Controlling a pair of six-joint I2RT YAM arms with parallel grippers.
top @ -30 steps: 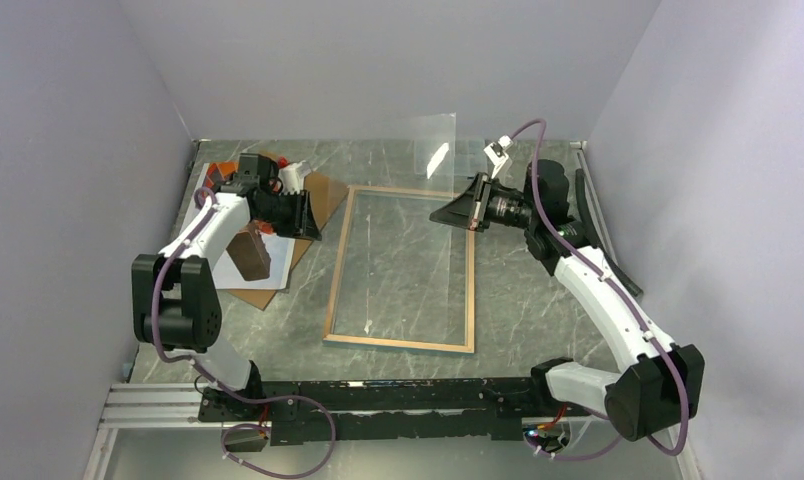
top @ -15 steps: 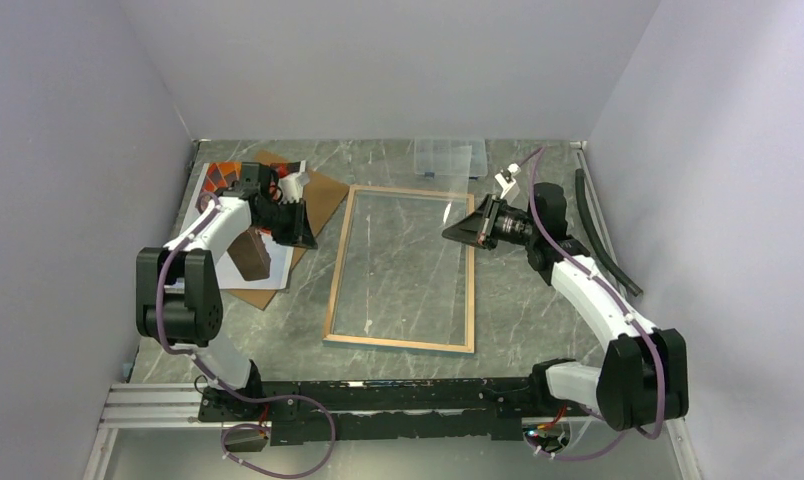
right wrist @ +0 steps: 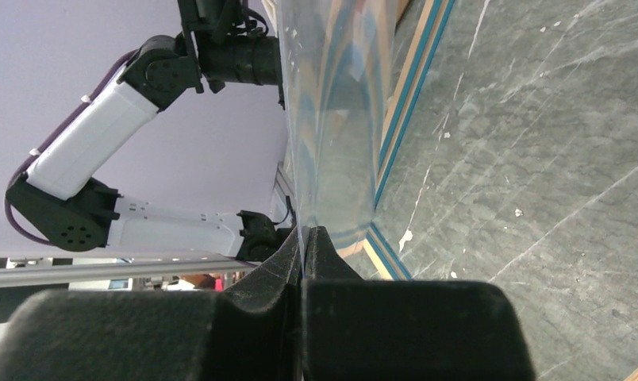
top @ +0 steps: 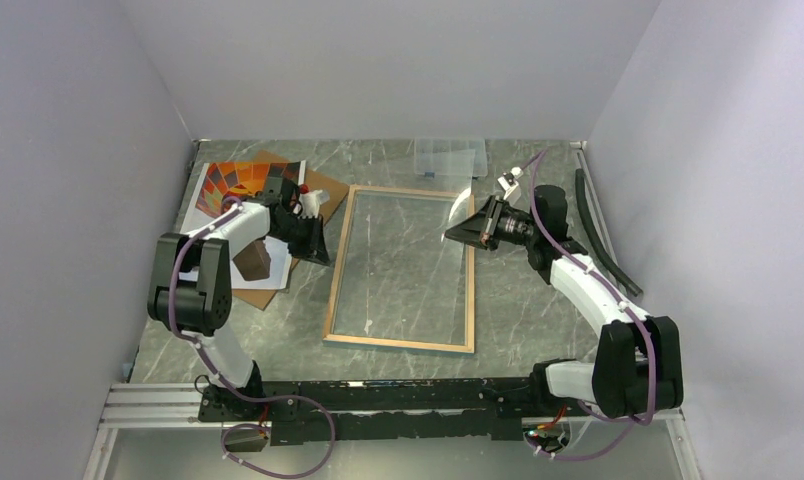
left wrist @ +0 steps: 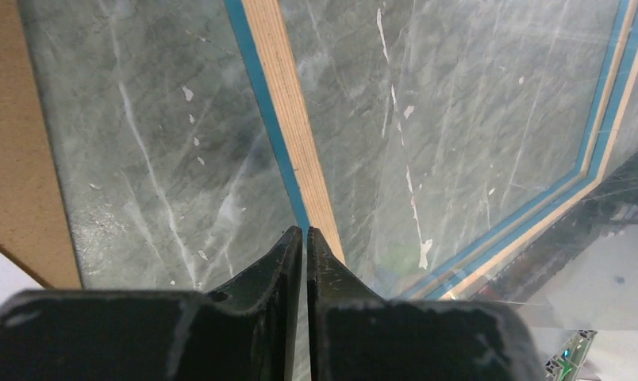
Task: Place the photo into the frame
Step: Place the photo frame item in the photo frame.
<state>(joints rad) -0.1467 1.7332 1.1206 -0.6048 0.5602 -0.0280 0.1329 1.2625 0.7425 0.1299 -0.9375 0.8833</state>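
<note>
The frame (top: pixel 398 343) lies flat mid-table with its tan rear side up; its blue and tan rail shows in the left wrist view (left wrist: pixel 288 143) and the right wrist view (right wrist: pixel 395 119). My right gripper (top: pixel 450 235) is shut on the edge of the clear pane (right wrist: pixel 340 95), which is tilted low over the frame's right side (top: pixel 461 207). My left gripper (top: pixel 323 255) is shut with nothing seen between its fingers, tips just over the frame's left rail (left wrist: pixel 304 232). The photo (top: pixel 233 185) lies picture up at the far left, partly under my left arm.
A brown backing board (top: pixel 323 195) lies under the photo, next to the frame's left side. A small clear compartment box (top: pixel 450 157) stands at the back. A black strip (top: pixel 598 225) lies along the right wall.
My right gripper has lowered the pane a little, still holding it above the frame. My left gripper has moved down and a little toward the front, by the frame's left rail.
</note>
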